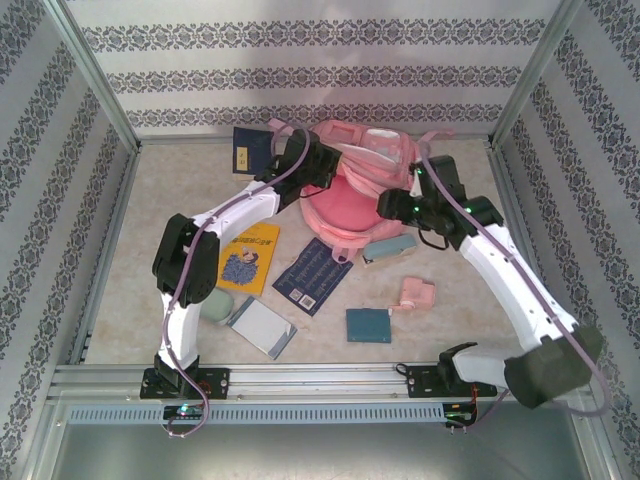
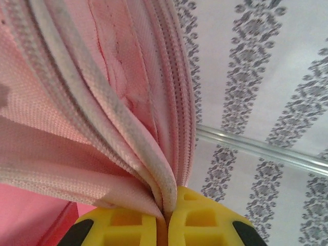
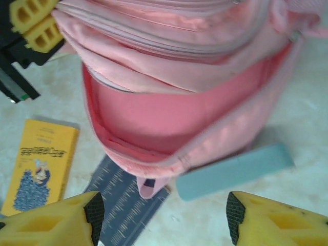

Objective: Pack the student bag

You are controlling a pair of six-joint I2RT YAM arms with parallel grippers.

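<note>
Presently, the bag (image 1: 365, 185) lies at the middle of the table's (image 1: 440, 335) far edge, with its mouth turned toward the near edge. The left gripper (image 2: 165, 221) is clamped on the piped rim of that mouth and holds it up. The right gripper (image 3: 165, 218) hangs before the opening, jaws wide and nothing between them.

Risks noted:
- The left hold is a thin pinch on piping and loose cloth. A tug from anything pushed inside could pull the rim free and let the mouth collapse.
- The bag looks light and slack. A load pressed against its back wall may shove it toward the far edge rather than go in.
- The teal pencil case lies just beside the lower lip, and the patterned book (image 3: 123, 207) runs under the lip's tab. Lifting either could drag the lip along.
- Both grippers work close at the mouth, so contact between them is possible.

Surface: a pale, marbled, smooth-looking top on which flat books give little edge to pinch and may slide.

Room: the walls (image 1: 300, 70) on three sides are papered in grey floral bands, with metal posts (image 1: 97, 75) at the corners and a rail (image 1: 320, 378) along the near edge.
</note>
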